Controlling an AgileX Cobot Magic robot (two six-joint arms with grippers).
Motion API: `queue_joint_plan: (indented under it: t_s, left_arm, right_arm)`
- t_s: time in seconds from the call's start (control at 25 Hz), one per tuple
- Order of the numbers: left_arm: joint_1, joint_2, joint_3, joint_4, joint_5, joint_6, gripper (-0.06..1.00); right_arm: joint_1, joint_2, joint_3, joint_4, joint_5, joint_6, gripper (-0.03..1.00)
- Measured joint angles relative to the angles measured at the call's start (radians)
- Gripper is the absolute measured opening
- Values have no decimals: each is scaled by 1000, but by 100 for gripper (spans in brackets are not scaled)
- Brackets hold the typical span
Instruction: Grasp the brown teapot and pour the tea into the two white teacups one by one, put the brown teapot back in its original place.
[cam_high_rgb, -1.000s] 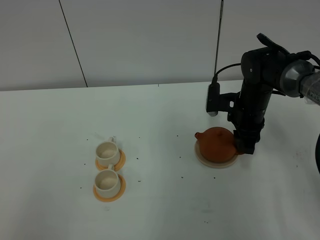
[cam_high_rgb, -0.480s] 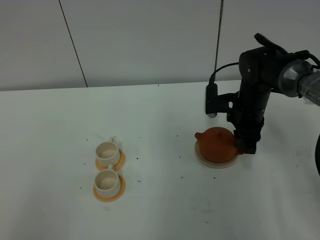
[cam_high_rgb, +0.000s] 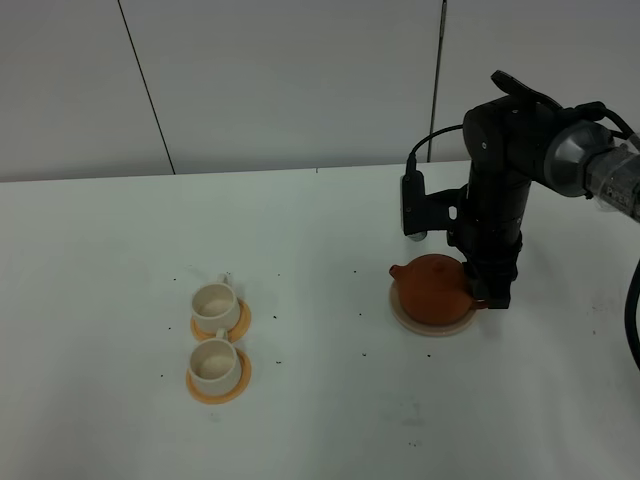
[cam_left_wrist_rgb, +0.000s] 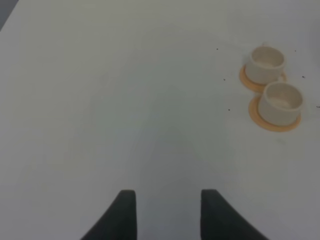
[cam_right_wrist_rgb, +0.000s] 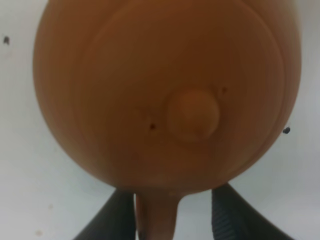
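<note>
Right pincer (cam_right_wrist_rgb: 172, 202) released, fingers (cam_right_wrist_rgb: 122, 215) straddling brown teapot (cam_right_wrist_rgb: 165, 90) handle, teapot on tan coaster (cam_high_rgb: 430, 328), left pincer (cam_left_wrist_rgb: 167, 210) released

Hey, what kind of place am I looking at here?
Probably a robot lab bench: a bare white table, plain panelled wall, and a robot arm over a teapot.

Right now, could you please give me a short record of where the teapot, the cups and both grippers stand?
teapot: brown teapot upright on the tan coaster, lid on
cups: far teacup and near teacup, each on one of the orange saucers, well apart from the teapot
right gripper: open, jaws straddling the teapot's handle
left gripper: open, empty, above the bare table
tea in cups: cannot tell
</note>
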Motion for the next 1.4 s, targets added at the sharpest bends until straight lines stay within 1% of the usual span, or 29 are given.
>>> queue_joint_plan:
  t_s: [0.16,0.28,0.52,0.84,1.0,1.4]
  left_arm:
    - [0,0,0,0,0,0,37]
    - [0,0,0,0,0,0,37]
    - [0,0,0,0,0,0,37]
    - [0,0,0,0,0,0,37]
    - [0,0,0,0,0,0,37]
    - [0,0,0,0,0,1,37]
  right_arm:
    - [3,0,0,-7,-1,0,34]
    - [3,0,0,-7,-3,0,31]
    - [3,0,0,-12,-8,-2,21]
    - [3,-1,0,-13,-9,-2,15]
    - [3,-1,0,-14,-9,-2,9]
    - [3,-1,0,-14,-6,0,9]
